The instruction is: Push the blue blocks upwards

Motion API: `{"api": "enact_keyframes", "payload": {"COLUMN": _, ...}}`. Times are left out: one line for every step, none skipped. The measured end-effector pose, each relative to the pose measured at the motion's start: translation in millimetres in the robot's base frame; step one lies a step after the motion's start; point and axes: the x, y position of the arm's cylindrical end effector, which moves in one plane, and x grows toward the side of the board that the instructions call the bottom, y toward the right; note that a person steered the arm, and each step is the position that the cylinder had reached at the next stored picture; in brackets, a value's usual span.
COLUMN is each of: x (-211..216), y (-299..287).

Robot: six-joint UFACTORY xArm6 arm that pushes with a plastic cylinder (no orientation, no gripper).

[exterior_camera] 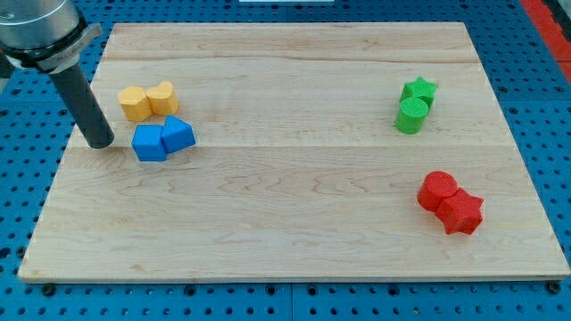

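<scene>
Two blue blocks sit touching at the view's left: a blue cube (149,142) and, to its right, a blue wedge-like block (178,134). My tip (98,143) rests on the board just left of the blue cube, a small gap apart. Directly above the blue blocks lie two yellow blocks, a yellow hexagon-like block (135,103) and a yellow heart-like block (163,96), touching each other.
A green star (419,89) and a green cylinder (411,115) sit together at the view's upper right. Two red blocks, (437,190) a red cylinder and a red star (462,213), lie at the lower right. The wooden board (294,232) lies on a blue perforated surface.
</scene>
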Motion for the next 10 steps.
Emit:
{"api": "enact_keyframes", "payload": {"x": 0.0, "y": -11.6}}
{"api": "enact_keyframes", "payload": {"x": 0.0, "y": -24.7}}
{"api": "enact_keyframes", "payload": {"x": 25.0, "y": -36.9}}
{"api": "enact_keyframes", "payload": {"x": 38.4, "y": -31.7}}
{"api": "enact_keyframes", "payload": {"x": 31.8, "y": 10.4}}
{"api": "enact_keyframes", "payload": {"x": 26.0, "y": 57.0}}
{"api": "enact_keyframes", "payload": {"x": 2.8, "y": 91.0}}
{"api": "enact_keyframes", "payload": {"x": -25.5, "y": 114.6}}
{"api": "enact_keyframes", "payload": {"x": -54.1, "y": 131.5}}
{"api": "enact_keyframes", "payload": {"x": -74.4, "y": 148.9}}
